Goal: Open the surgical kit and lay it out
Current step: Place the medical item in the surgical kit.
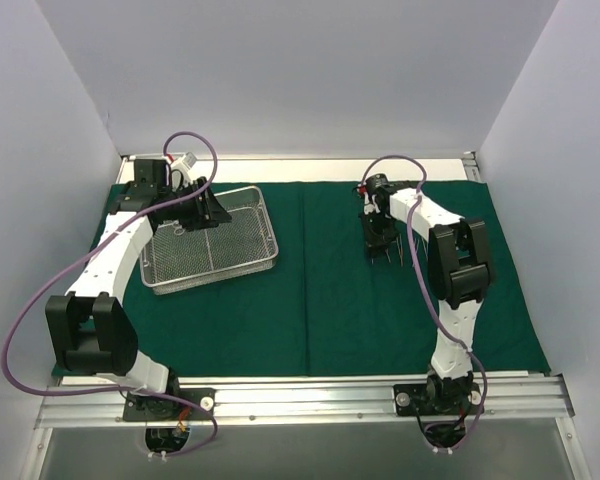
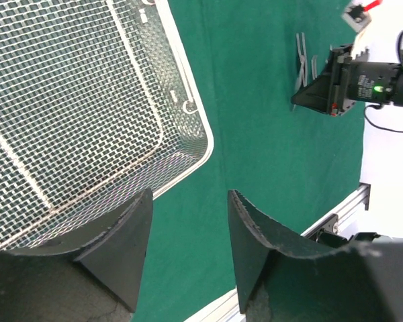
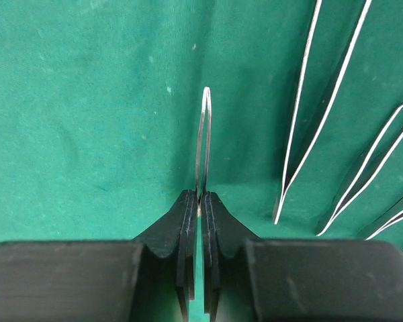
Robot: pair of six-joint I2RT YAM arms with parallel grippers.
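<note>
From above, you see the green cloth [image 1: 320, 300] spread flat. The mesh tray [image 1: 272, 232] sits on its left half, with the left gripper [image 1: 195, 210] over the tray's far edge. The right gripper [image 1: 380, 245] is at the instruments [image 1: 395, 258]. Your left wrist view shows jaws partly open, holding nothing, beside the tray's corner. Your right wrist view shows jaws pinched tight on slim forceps [image 3: 203, 141], with other instruments on the cloth to the right.

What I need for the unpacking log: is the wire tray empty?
Empty where visible: the wire tray shows only bare mesh; the left arm hides one corner.
</note>
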